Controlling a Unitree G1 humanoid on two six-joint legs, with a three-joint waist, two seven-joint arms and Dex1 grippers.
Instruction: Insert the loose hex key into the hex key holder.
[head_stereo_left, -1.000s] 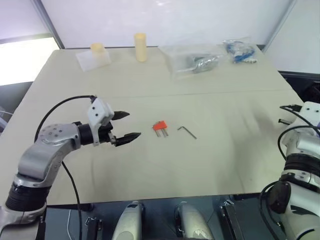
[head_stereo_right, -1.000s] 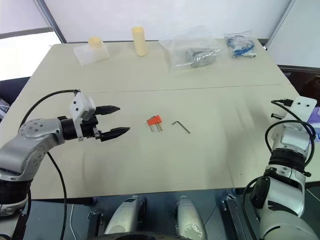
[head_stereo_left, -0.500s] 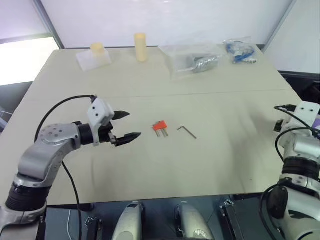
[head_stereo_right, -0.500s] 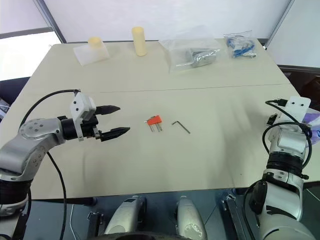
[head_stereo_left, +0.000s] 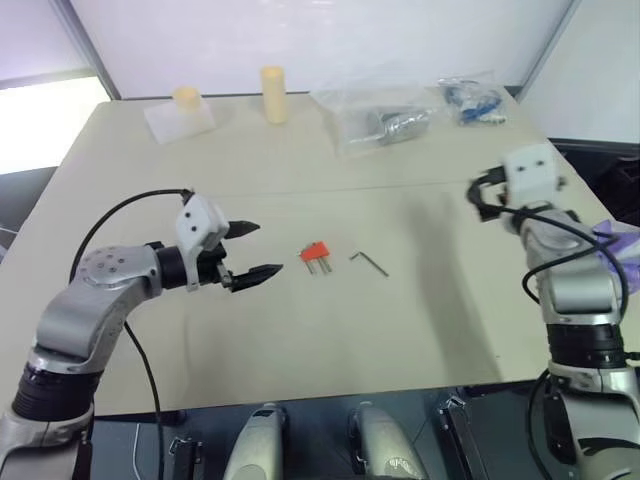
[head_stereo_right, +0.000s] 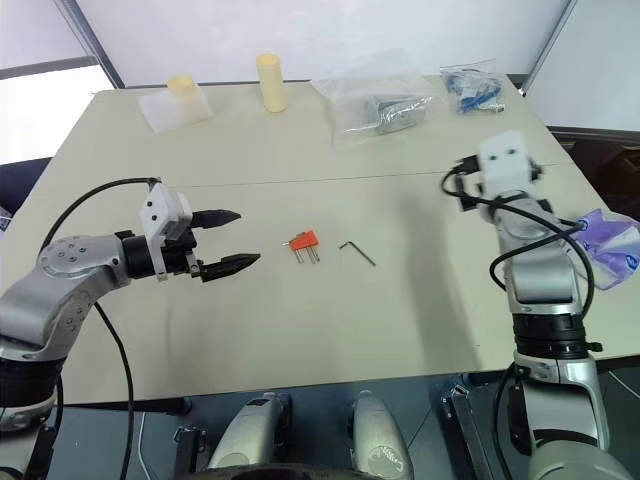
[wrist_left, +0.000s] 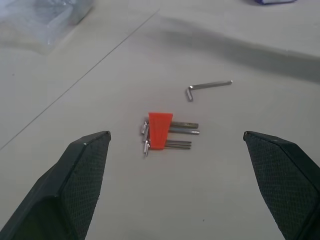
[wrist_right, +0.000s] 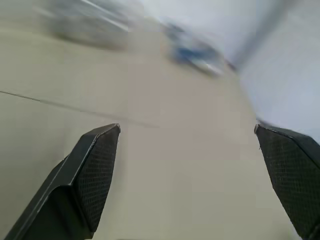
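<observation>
Item: key — flat on the table, just right of the holder, apart from it, long leg running away toward my right side. I have the left gripper nearer, fingers apart, empty, pointing at the holder. Right gripper — fingers wide apart, empty, well off.

a lab or test bench: plain beige table, white partition walls, bagged hardware
</observation>
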